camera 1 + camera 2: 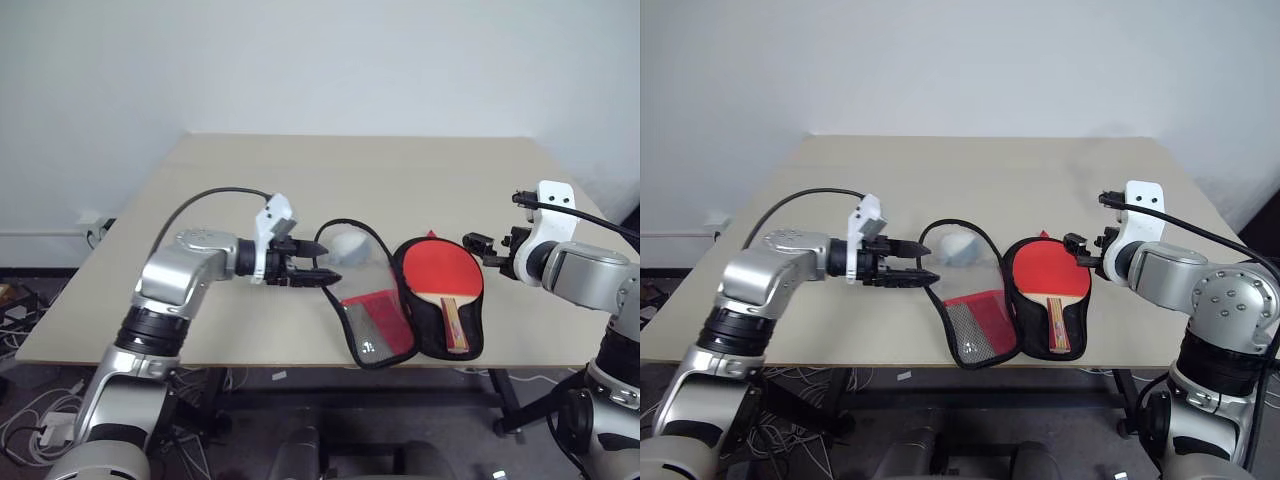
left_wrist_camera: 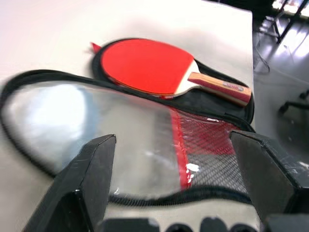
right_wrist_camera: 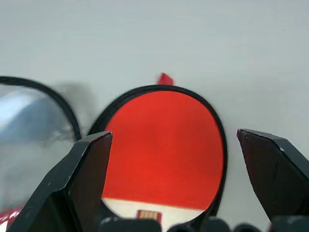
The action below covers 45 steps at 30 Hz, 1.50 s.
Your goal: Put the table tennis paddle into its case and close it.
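Red paddle (image 1: pixel 438 272) in open case (image 1: pixel 372 330).

The table (image 1: pixel 300 180) lies bare across the upper half of the frame, giving wide free passage behind the case (image 1: pixel 440 345). At lower centre the case lies open, its raised flap (image 1: pixel 360 300) standing between the left gripper (image 1: pixel 318 268) and the table tennis paddle (image 1: pixel 440 280) on the right half. The right gripper (image 1: pixel 478 246), jaws wide, hangs at centre right just beside the paddle's blade, apart from it.
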### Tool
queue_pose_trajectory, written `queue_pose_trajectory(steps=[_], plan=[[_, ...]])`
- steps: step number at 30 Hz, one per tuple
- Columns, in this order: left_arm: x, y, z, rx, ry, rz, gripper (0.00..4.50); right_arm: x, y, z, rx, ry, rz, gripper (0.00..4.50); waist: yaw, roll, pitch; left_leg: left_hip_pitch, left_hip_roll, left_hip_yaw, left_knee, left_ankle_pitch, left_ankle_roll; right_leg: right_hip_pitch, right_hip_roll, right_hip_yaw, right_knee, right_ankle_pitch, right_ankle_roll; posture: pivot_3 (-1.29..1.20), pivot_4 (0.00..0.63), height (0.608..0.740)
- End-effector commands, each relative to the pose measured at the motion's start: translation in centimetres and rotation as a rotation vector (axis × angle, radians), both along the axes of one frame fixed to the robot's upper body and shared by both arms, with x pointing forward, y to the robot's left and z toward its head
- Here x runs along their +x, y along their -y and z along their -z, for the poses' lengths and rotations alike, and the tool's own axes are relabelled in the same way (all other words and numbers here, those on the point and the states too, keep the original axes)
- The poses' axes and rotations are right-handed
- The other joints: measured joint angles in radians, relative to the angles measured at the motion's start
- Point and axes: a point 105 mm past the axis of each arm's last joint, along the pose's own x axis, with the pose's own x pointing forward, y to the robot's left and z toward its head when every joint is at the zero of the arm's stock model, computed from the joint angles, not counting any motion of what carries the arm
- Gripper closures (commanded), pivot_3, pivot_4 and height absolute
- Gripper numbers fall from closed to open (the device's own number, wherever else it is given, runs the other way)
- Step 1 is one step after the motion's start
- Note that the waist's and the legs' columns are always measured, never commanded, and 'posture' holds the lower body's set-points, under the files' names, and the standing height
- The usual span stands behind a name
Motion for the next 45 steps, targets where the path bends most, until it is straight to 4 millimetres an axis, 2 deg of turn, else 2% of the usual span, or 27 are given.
queue_pose_trajectory(steps=[1, 6, 10, 14, 16, 20, 22, 24, 27, 30, 34, 37, 40, 42, 45], plan=[[-0.1, -1.4, -1.9, -0.016, 0.041, -0.001, 1.76, 0.7, 0.7, -0.5, -0.030, 0.041, 0.024, 0.00, 0.000, 0.000, 0.000, 0.000, 0.000, 0.000, 0.000, 0.000, 0.000, 0.000, 0.000, 0.000, 0.000, 0.000, 0.000, 0.00, 0.000, 0.715], [0.6, -4.0, 0.4, 0.134, 0.026, -0.091, 3.58, 1.2, 0.6, 0.6, -0.086, 0.055, -0.043, 0.00, 0.000, 0.000, 0.000, 0.000, 0.000, 0.000, 0.000, 0.000, 0.000, 0.000, 0.000, 0.000, 0.000, 0.000, 0.000, 0.00, 0.000, 0.715], [0.8, -4.9, 2.9, 0.190, -0.025, -0.117, 3.58, 0.9, 1.7, 1.8, -0.166, 0.081, -0.107, 0.00, 0.004, -0.001, 0.000, 0.000, 0.000, 0.001, 0.000, 0.000, 0.000, 0.000, 0.000, 0.000, 0.000, 0.000, 0.000, 0.00, 0.000, 0.715], [0.8, -4.6, 6.0, 0.222, -0.085, -0.116, 3.58, 0.6, 3.2, 2.0, -0.172, 0.129, -0.111, 0.00, 0.005, -0.001, 0.000, 0.000, 0.000, 0.001, 0.000, 0.000, 0.000, 0.000, -0.001, 0.000, -0.001, 0.000, 0.000, 0.00, 0.000, 0.715], [1.1, -3.5, 6.9, 0.214, -0.100, -0.110, 3.58, 0.6, 3.3, 1.7, -0.170, 0.162, -0.112, 0.00, 0.006, -0.001, 0.001, 0.000, 0.000, 0.001, 0.000, 0.000, 0.000, 0.000, -0.001, 0.000, 0.000, 0.000, 0.000, 0.00, 0.000, 0.715], [1.5, 0.6, 7.1, 0.117, -0.135, -0.072, 3.58, 0.3, 2.6, 0.0, -0.085, 0.256, -0.140, 0.00, 0.008, -0.003, 0.001, -0.001, 0.000, 0.000, 0.001, 0.000, 0.000, 0.000, -0.001, 0.000, 0.000, 0.000, 0.000, 0.00, 0.000, 0.715], [1.1, 2.3, 6.7, 0.076, -0.137, -0.033, 3.58, 0.0, 2.7, 0.3, -0.072, 0.240, -0.141, 0.00, 0.006, -0.005, 0.003, -0.001, 0.000, 0.000, 0.001, 0.000, 0.000, 0.000, 0.000, 0.000, 0.000, 0.000, 0.000, 0.00, 0.000, 0.715], [0.4, 4.3, 6.5, 0.049, -0.136, 0.018, 3.58, -0.2, 3.7, 0.9, -0.064, 0.213, -0.100, 0.00, 0.006, -0.006, 0.003, -0.001, 0.000, 0.000, 0.001, 0.000, 0.000, 0.000, 0.000, 0.000, 0.000, 0.000, 0.000, 0.00, 0.000, 0.715], [-0.5, 7.0, 5.5, -0.011, -0.133, 0.090, 3.58, -0.3, 4.5, 0.6, -0.054, 0.236, -0.054, 0.00, 0.006, -0.006, 0.003, -0.001, 0.000, 0.000, 0.002, 0.000, 0.000, 0.001, 0.000, 0.000, 0.000, 0.000, 0.000, 0.00, 0.000, 0.715], [-0.9, 8.6, 4.4, -0.060, -0.126, 0.130, 3.58, -0.4, 4.6, -0.1, -0.029, 0.274, -0.041, 0.00, 0.006, -0.006, 0.003, -0.001, 0.000, 0.000, 0.003, 0.000, 0.000, 0.001, 0.000, 0.000, 0.000, 0.000, 0.000, 0.00, 0.000, 0.715], [-2.0, 12.2, 1.7, -0.197, -0.181, 0.184, 3.58, -0.1, 4.6, -3.0, 0.131, 0.428, 0.016, 0.00, 0.006, -0.006, 0.003, -0.001, 0.000, -0.001, 0.003, 0.000, 0.000, 0.001, 0.000, 0.000, 0.000, 0.000, 0.001, 0.00, 0.000, 0.715], [-2.7, 13.7, 1.7, -0.205, -0.188, 0.199, 3.58, -0.1, 4.5, -4.5, 0.185, 0.504, 0.046, 0.00, 0.006, -0.005, 0.003, -0.001, -0.001, -0.001, 0.004, 0.000, 0.001, 0.002, 0.000, 0.000, 0.000, 0.000, 0.001, 0.00, 0.000, 0.715], [-2.0, 15.0, 2.6, -0.186, -0.185, 0.128, 3.58, -0.1, 4.5, -5.3, 0.230, 0.547, 0.066, 0.00, 0.006, -0.005, 0.003, 0.000, -0.001, -0.001, 0.003, 0.000, 0.001, 0.002, 0.000, 0.000, 0.000, 0.000, 0.001, 0.00, 0.000, 0.715], [-1.5, 15.7, 2.9, -0.189, -0.215, 0.080, 3.58, 0.0, 4.6, -5.0, 0.228, 0.537, 0.084, 0.00, 0.006, -0.005, 0.003, 0.000, -0.001, -0.001, 0.004, 0.000, 0.001, 0.003, 0.000, 0.000, 0.001, 0.000, 0.001, 0.00, 0.000, 0.715], [-1.2, 15.5, 2.6, -0.215, -0.247, 0.058, 3.58, 0.1, 4.7, -4.4, 0.218, 0.518, 0.107, 0.00, 0.005, -0.005, 0.003, 0.000, -0.001, -0.001, 0.004, 0.000, 0.001, 0.002, 0.000, 0.000, 0.001, 0.000, 0.001, 0.00, 0.000, 0.715]])
